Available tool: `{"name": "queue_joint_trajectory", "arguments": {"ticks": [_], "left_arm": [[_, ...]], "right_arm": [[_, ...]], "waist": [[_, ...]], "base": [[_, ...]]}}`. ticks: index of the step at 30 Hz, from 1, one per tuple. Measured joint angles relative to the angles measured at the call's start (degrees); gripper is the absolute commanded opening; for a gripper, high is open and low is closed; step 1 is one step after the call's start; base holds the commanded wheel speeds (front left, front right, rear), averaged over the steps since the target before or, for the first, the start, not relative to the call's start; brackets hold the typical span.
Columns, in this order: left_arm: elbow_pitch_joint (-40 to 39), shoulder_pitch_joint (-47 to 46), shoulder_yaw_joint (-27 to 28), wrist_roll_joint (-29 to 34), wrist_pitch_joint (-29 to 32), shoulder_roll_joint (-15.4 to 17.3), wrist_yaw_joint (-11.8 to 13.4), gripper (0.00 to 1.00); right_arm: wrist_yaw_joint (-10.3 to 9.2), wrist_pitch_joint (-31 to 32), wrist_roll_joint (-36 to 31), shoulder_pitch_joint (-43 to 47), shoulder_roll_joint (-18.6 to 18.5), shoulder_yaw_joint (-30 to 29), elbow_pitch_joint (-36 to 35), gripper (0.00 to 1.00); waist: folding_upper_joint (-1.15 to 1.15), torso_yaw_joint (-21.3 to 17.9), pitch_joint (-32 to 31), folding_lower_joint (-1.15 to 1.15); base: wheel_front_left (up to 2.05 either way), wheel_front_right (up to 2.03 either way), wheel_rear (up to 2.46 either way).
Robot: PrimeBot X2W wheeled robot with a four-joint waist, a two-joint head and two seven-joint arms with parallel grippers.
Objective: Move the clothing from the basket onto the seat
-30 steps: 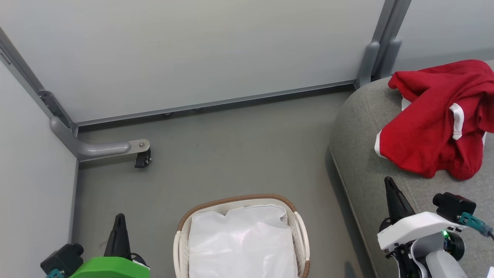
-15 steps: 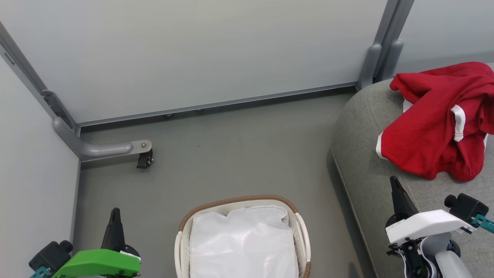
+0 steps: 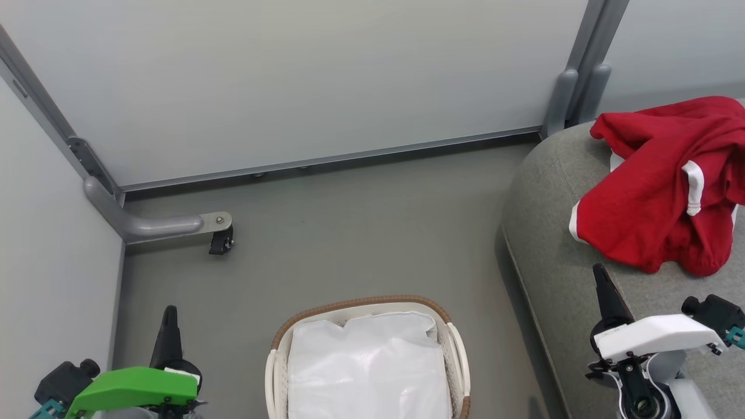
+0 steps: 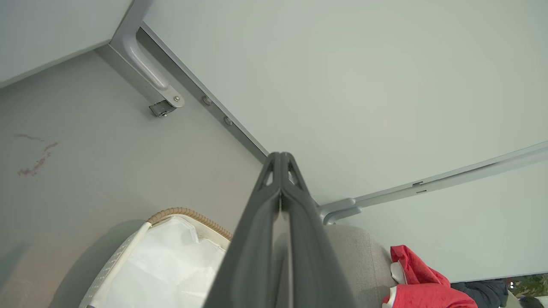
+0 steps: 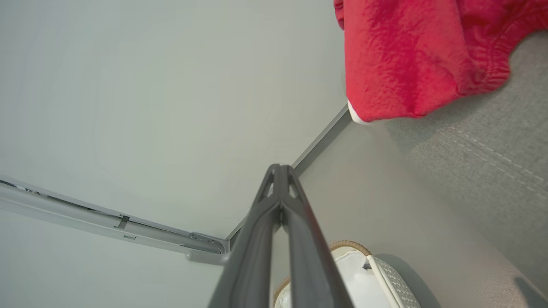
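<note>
So the big grey seat [image 3: 553,244] takes up the right side, and the red clothing [image 3: 646,215] is lying bunched on top of it, white trim showing. Part of it runs off the right edge, so I can't tell if that's 1 garment or 2. The basket [image 3: 361,304] sits on the floor [image 3: 349,221] just left of the seat, and all I can see in it is the white liner [image 3: 366,372], no red anywhere.

What's changed over the last second: nothing with the things themselves. The whole head view has drifted a little, but that's the camera. The heap has the same folds and the basket looks the same. The 2 arms, though, have slid outward and slightly higher, more than the background drift: left tool [image 3: 169,317] toward the left edge, right tool [image 3: 600,273] toward the right, over the seat's front edge. On both, the fingers are pressed together with nothing between them, and the wrist views show that clearly.

My read: the moving is done and the arms are pulling back to rest. The only doubt is whatever the liner might hide.
</note>
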Motion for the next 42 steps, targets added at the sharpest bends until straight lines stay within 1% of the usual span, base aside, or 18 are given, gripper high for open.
{"name": "queue_joint_trajectory", "arguments": {"ticks": [14, 42], "left_arm": [[-0.42, -1.05, 1.14, -7.66, 2.24, 0.01, -0.26, 0.00], [-0.94, -2.67, 2.92, -21.01, 6.16, 0.04, -0.46, 0.00]], "right_arm": [[0.00, 2.22, 8.98, 0.23, -0.07, -0.83, -0.91, 0.00], [0.00, 6.08, 24.10, 0.76, -0.22, -2.21, -2.53, 0.00]], "waist": [[0.00, 0.35, -0.31, 0.00], [0.00, 1.07, -0.95, 0.00]], "base": [[0.00, 0.00, 0.00], [0.00, 0.00, 0.00]]}}
